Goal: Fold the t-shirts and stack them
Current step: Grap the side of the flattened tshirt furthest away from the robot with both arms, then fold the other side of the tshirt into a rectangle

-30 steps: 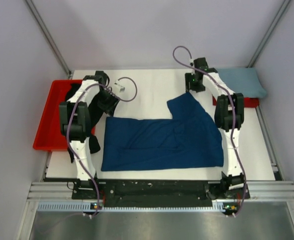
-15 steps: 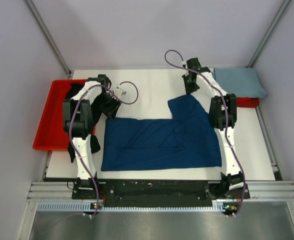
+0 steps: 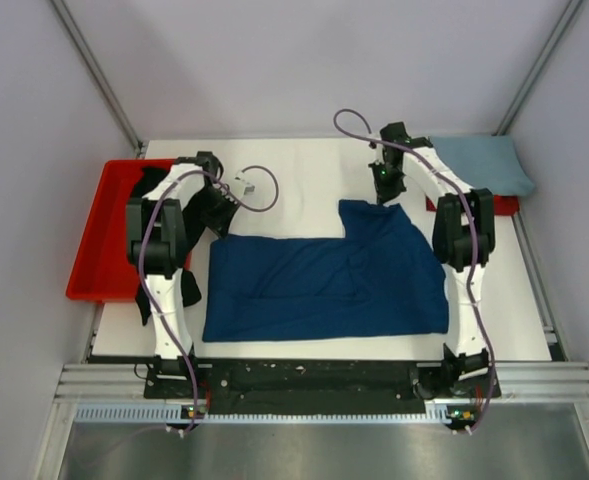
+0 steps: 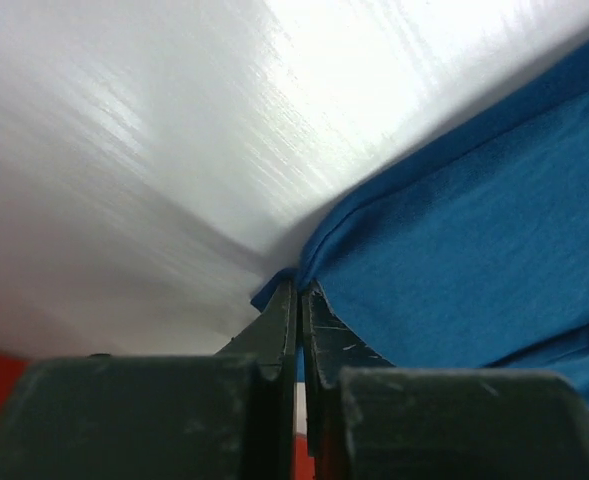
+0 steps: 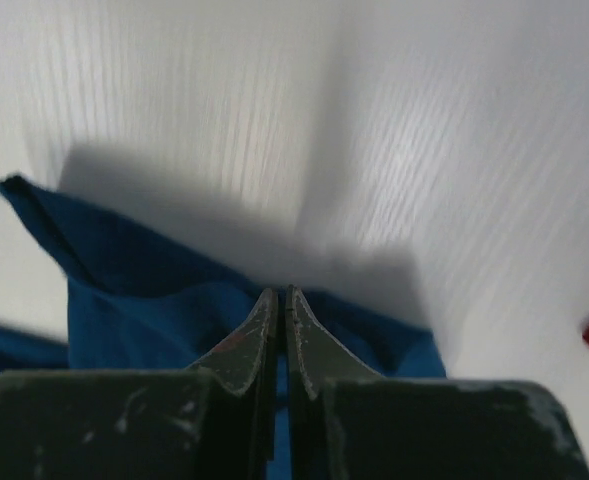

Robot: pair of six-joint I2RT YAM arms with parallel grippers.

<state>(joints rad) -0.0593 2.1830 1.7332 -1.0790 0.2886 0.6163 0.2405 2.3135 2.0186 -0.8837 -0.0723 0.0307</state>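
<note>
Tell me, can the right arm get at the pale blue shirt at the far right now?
Probably yes: the pale blue shirt lies near the right gripper, with nothing between. But its jaws are shut on the dark blue shirt, so it must release first.

White arms [image 3: 169, 315] — black joints [image 3: 154, 245], purple cables [image 3: 337, 120].

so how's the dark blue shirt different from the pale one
The dark blue shirt lies spread wide across the table; the pale shirt is a small folded bundle at the far right. The left gripper and right gripper are shut on the dark one's far edge; nothing touches the pale one.
</note>
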